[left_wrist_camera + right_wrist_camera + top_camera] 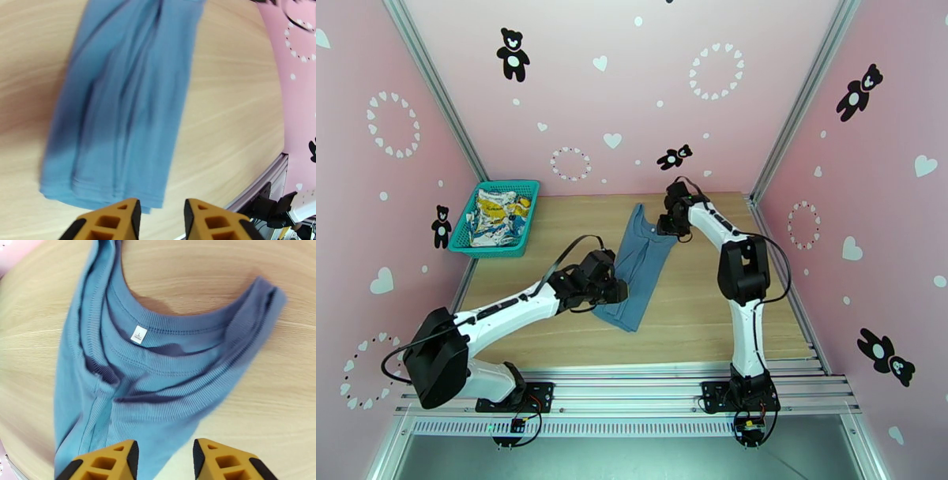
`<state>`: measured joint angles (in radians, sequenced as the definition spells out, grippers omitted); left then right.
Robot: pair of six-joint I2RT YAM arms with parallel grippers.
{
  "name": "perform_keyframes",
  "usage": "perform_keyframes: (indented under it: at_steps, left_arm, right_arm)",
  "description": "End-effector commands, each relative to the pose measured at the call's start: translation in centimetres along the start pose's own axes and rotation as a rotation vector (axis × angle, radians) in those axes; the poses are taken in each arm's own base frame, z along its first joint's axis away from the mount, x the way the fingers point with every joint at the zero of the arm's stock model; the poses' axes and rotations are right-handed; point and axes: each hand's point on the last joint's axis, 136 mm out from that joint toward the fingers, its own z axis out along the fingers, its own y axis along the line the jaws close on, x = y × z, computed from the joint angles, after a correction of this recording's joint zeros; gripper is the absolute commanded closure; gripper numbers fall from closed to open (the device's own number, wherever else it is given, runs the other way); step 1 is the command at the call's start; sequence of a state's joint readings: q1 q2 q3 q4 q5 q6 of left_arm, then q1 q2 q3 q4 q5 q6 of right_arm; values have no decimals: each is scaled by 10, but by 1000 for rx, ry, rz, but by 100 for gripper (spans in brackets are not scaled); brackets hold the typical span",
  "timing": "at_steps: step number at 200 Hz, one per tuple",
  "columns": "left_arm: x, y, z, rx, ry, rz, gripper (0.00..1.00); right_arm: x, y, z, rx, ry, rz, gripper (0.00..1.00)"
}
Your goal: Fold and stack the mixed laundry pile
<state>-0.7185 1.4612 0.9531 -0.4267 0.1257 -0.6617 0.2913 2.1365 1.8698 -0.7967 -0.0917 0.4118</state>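
Right wrist view: my right hand (165, 447) hangs spread above the dusty-blue tank top (158, 378) on the counter (260, 409); my left hand (162, 205) is spread too.

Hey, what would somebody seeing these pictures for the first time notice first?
Most likely the dusty-blue tank top, folded into a long strip in the middle of the wooden table, with the left gripper open at its hem end and the right gripper open at its neckline end. Next, the teal basket at the table's far left corner, holding a white cloth with yellow-and-blue print.
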Motion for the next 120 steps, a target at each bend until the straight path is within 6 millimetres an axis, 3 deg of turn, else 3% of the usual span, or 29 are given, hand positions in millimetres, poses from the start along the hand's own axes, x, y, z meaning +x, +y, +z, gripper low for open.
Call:
perform_keyframes:
  at_steps: [1, 30, 65, 91, 120]
  left_arm:
    - [6, 31, 20, -64, 80, 65, 66]
    - [17, 50, 44, -111, 144, 86, 69]
    - [44, 56, 62, -106, 199, 49, 71]
    - [65, 45, 64, -95, 223, 44, 71]
    - [97, 18, 69, -53, 267, 38, 71]
  right_arm:
    - [18, -7, 5, 11, 34, 23, 58]
    - [36, 2, 22, -13, 66, 32, 61]
    - [47, 6, 47, -3, 99, 38, 63]
    - [51, -6, 69, 58, 128, 25, 64]
    - [48, -16, 83, 97, 141, 2, 65]
